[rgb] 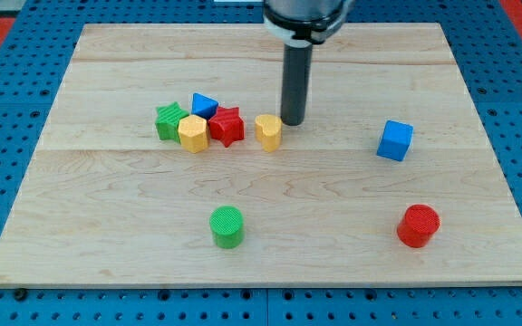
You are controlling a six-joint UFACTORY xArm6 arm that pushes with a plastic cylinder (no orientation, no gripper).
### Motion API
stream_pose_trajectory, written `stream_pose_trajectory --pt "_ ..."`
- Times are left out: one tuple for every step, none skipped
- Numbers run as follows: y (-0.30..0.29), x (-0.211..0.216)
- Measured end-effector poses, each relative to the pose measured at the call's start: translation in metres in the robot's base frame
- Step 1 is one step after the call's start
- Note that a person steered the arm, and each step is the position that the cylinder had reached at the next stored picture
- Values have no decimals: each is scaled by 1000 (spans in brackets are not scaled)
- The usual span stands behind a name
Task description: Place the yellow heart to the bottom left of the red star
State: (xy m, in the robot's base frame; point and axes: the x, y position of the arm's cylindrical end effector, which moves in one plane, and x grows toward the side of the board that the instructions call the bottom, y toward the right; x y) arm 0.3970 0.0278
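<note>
The yellow heart (268,131) sits near the middle of the wooden board, just right of the red star (227,126), with a small gap between them. My tip (293,122) stands right beside the yellow heart, on its upper right side, touching or nearly touching it. The red star is at the right end of a tight cluster with a yellow hexagon (193,134), a green star (169,121) and a blue triangle (205,104).
A blue cube (394,140) lies at the view's right. A green cylinder (227,226) sits at the bottom centre and a red cylinder (418,225) at the bottom right. The board (107,226) rests on a blue pegboard.
</note>
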Motion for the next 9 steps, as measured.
stream_pose_trajectory --pt "-17 20" --pt "-20 47" --pt "-20 62" --pt "-40 61" --pt "-53 61" --pt "-60 61" --pt "-60 82" --pt "-74 88" --pt "-110 79"
